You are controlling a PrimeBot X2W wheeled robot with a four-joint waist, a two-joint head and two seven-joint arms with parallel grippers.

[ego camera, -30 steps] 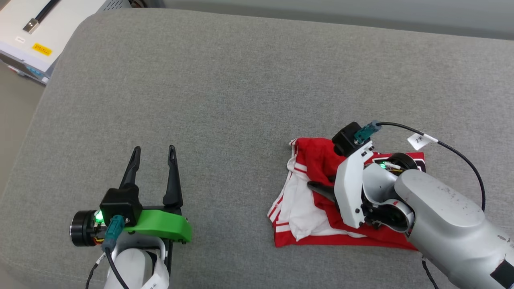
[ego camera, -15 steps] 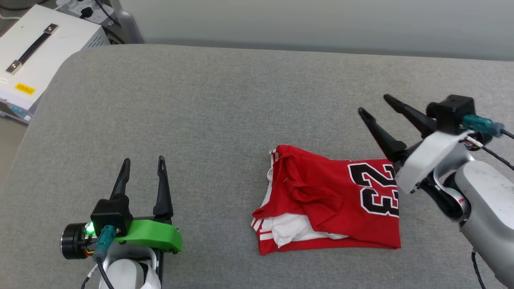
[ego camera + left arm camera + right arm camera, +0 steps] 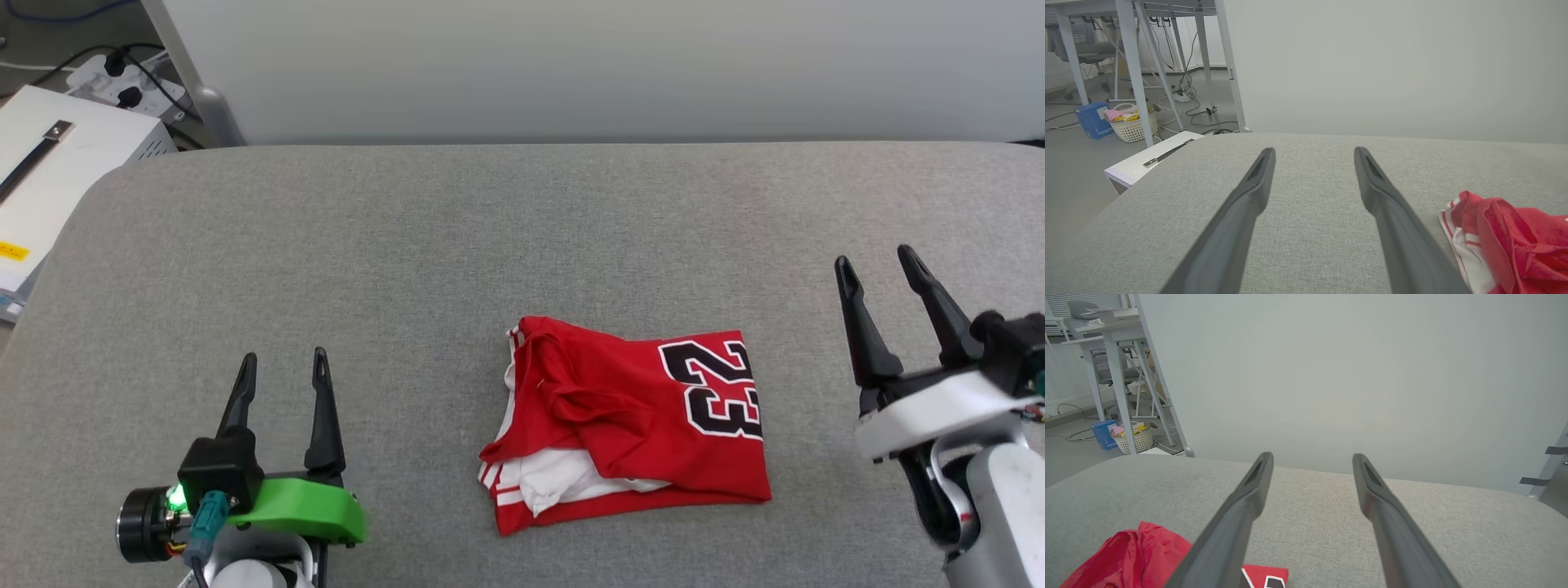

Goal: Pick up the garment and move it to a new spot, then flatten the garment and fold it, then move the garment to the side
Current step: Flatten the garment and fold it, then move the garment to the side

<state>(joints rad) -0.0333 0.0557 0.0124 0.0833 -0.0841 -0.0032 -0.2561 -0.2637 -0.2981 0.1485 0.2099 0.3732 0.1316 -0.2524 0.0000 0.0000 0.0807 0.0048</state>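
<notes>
Over the near left of the grey cushion [image 3: 457,229], the left gripper [image 3: 284,356] is hovering, fingers apart and holding nothing. The red shirt [image 3: 637,425] is lying roughly folded on the cushion's near middle, number 23 facing up, touching neither gripper. Over the cushion's right side, the right gripper [image 3: 874,257] is hanging spread and empty. A white box [image 3: 49,163] is sitting off the cushion's far left corner.
</notes>
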